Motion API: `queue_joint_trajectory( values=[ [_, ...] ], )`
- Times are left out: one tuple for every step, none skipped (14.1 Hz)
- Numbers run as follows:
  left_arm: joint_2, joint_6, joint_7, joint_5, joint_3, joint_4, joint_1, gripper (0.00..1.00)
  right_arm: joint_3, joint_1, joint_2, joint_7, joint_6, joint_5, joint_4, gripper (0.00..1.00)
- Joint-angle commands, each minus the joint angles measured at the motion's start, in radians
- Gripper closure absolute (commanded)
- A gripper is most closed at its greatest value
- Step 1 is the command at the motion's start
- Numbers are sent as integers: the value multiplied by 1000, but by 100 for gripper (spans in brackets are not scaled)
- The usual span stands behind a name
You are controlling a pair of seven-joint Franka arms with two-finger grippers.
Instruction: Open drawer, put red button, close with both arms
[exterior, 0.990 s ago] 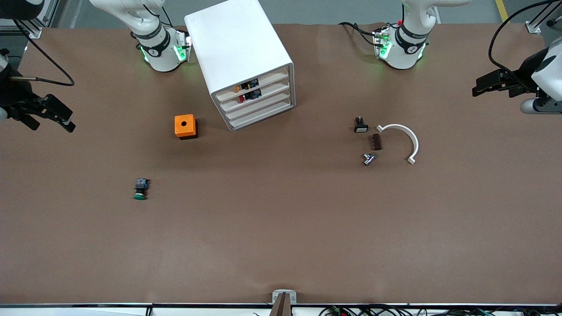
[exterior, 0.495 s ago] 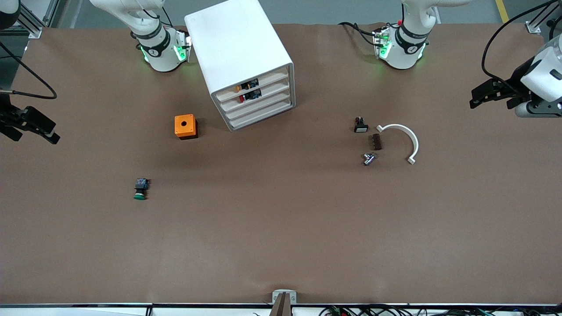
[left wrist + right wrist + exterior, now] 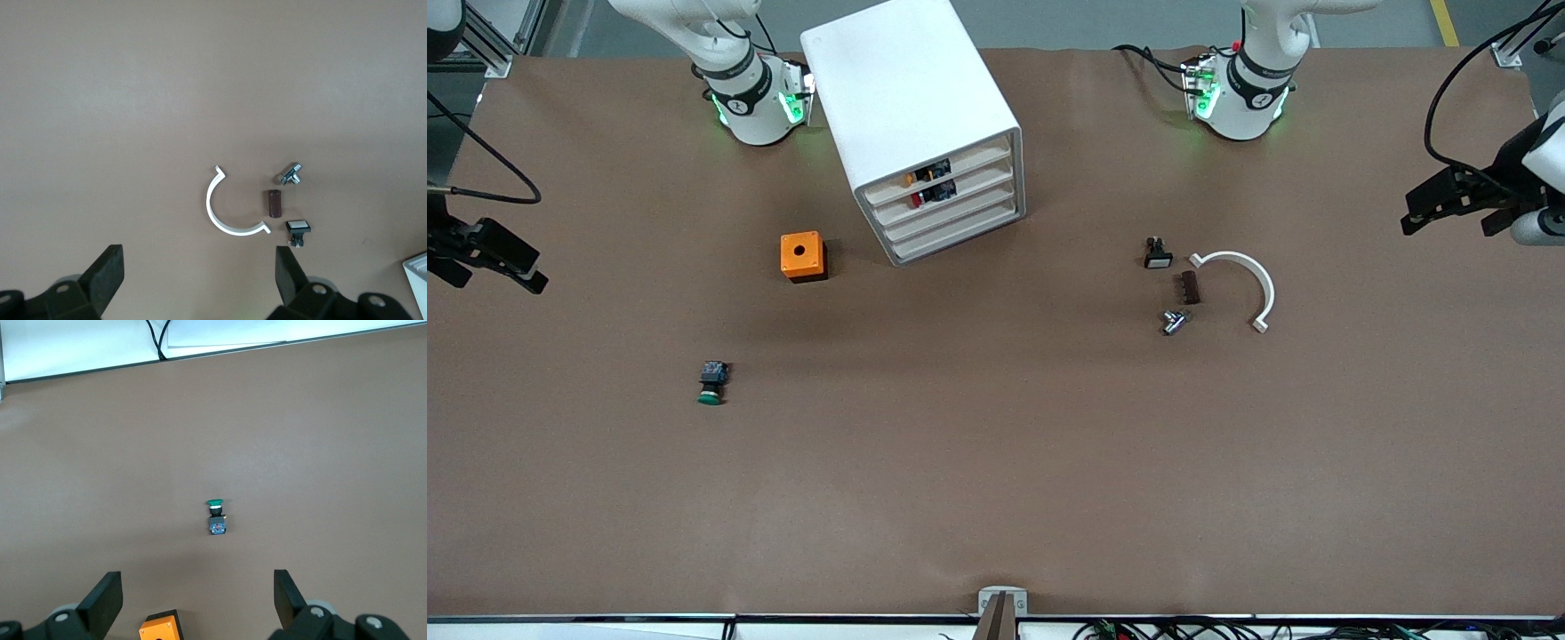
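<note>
A: How far is the task, going across the front view from the right arm's end?

B: It looks approx. finished. First, the right gripper hangs over the table edge at its own end, fingers spread wide, nothing between them. Its wrist view looks down on the green button, which lies alone and is not the task's one. The orange box sits farther from the front camera, beside the cabinet.

A: And the drawer?

B: The drawer, 2nd from top, sits flush w/ the other three, so it seems shut. Through its front notch a red cap and a dark body show. That should be the red button, i.e. already inside. No other red button is on the table.

A: So nothing is left?

B: Probably not: open, put and close all seem done. How well the button lies inside cannot be told.

A: The left arm's end?

B: A black part w/ white cap, a brown block, a metal piece and a white curved piece lie close together. The left gripper hangs over the table edge at that end, also spread wide and empty. Both arms are far from the cabinet and seem to wait.
</note>
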Motion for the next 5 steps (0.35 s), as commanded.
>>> queue_joint_trajectory(
  values=[
    [17, -39, 6, 13, 0, 36, -6, 0, 13, -16, 12, -4, -19, -1, 26, 0],
    [17, -40, 7, 12, 0, 36, -1, 0, 13, -16, 12, -7, -19, -1, 26, 0],
    [17, -40, 7, 12, 0, 36, -3, 0, 13, -16, 12, -8, -19, -1, 26, 0],
    [17, -40, 7, 12, 0, 36, -6, 0, 13, -16, 12, -13, -20, -1, 24, 0],
    [17, -40, 7, 12, 0, 36, -4, 0, 12, -17, 12, -16, -25, -1, 24, 0]
  ],
)
